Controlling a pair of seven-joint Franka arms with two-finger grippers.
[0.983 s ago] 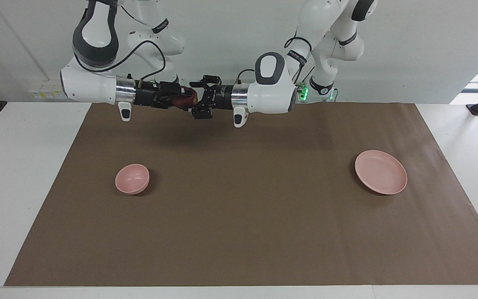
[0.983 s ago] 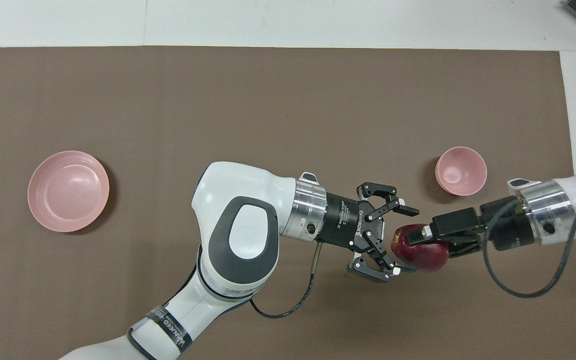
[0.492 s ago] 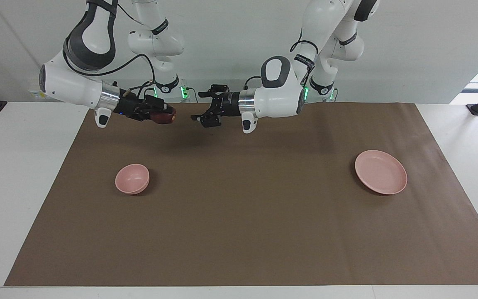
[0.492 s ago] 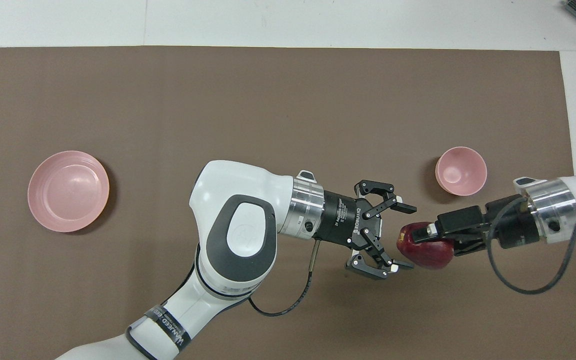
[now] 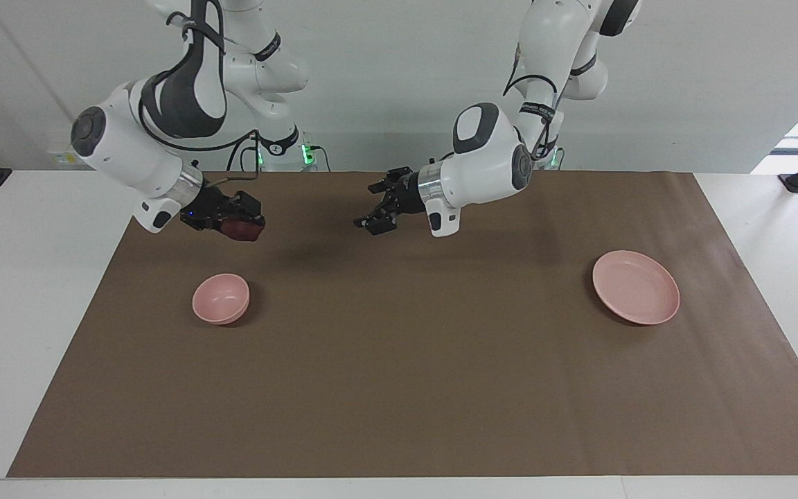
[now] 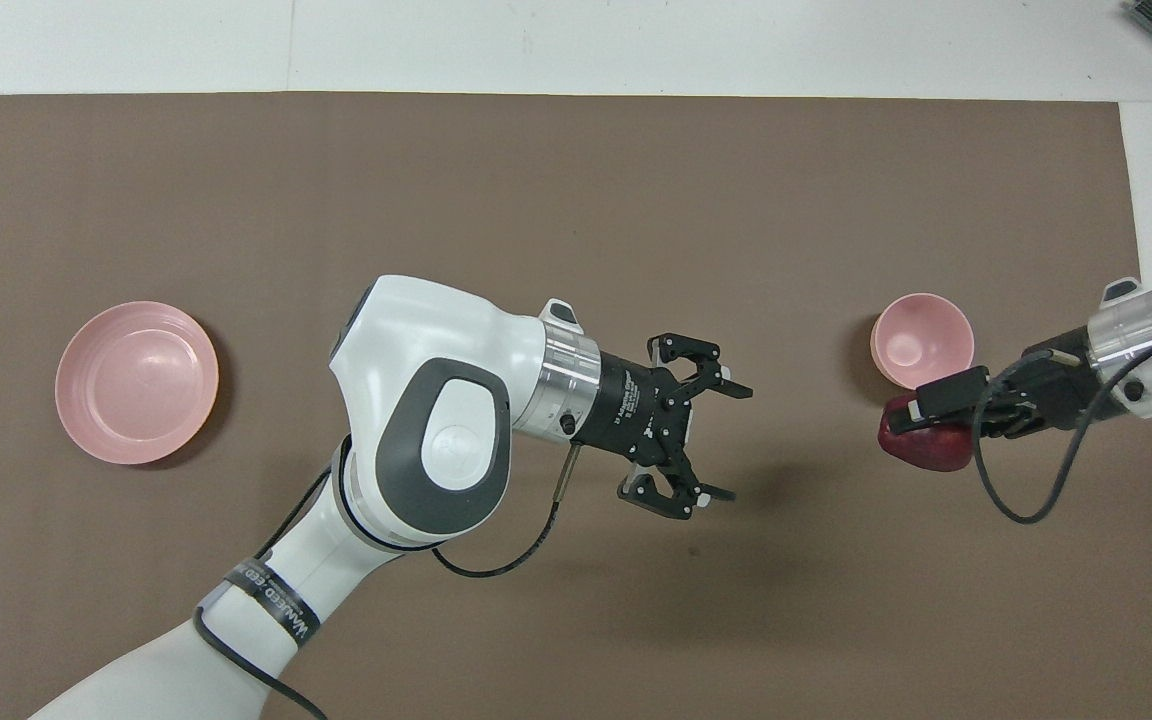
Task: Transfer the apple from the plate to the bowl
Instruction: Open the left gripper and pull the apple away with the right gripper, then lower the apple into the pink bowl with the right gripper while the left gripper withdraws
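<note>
Apple dark red, up in the air, clamped in the jaws of the right gripper. In the overhead view the apple shows just at the bowl's edge on the robots' side, partly covered by the gripper's black finger. The facing view shows it well clear of the bowl, raised above the mat. Not in the bowl, not on the plate.

Bowl small, deep, pale pink, upright on the mat toward the right arm's end of the desk. Inside bare in the overhead view.

Right arm comes in from its own end, wrist angled down toward the bowl, a black cable looping under the wrist.

Left gripper in the air over the mat's middle, well apart from the bowl toward the left arm's end. Jaws spread wide, holding nothing; both black fingers point toward the bowl in the overhead view. Its shadow lies on the mat beneath it.

Plate flat, pale pink, wider than the bowl, well apart from it at the left arm's end of the desk, about as far from the robots as the bowl. Nothing on it.

Mat brown, covers most of the white desk; bowl and plate both sit on it.
</note>
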